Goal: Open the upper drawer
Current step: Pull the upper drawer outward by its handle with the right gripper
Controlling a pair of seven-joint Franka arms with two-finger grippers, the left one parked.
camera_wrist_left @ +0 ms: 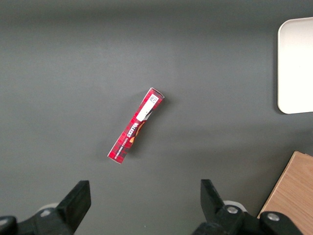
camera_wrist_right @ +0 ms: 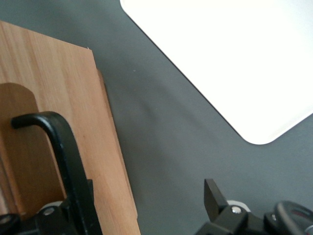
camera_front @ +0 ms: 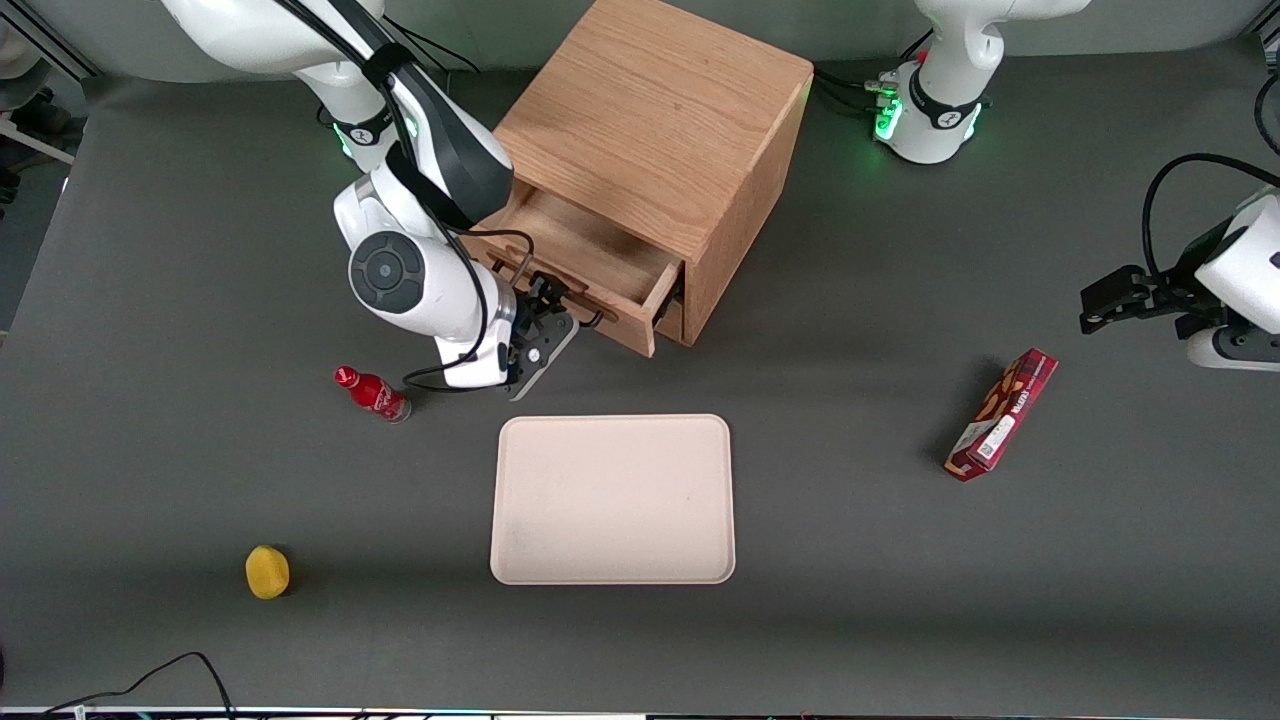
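Landmark: cube-shaped light-oak wooden cabinet [camera_front: 655, 130]
- pale beige rectangular tray [camera_front: 613, 498] nearer camera than cabinet
- right arm's black two-finger gripper [camera_front: 548, 322] at cabinet front, by long black bar handle [camera_wrist_right: 63, 147]; jaws spread, handle beside one finger, nothing clamped
- upper drawer [camera_front: 590, 262] pulled partway out, plain wood interior showing
- judgement: opening largely done; further pull perhaps left
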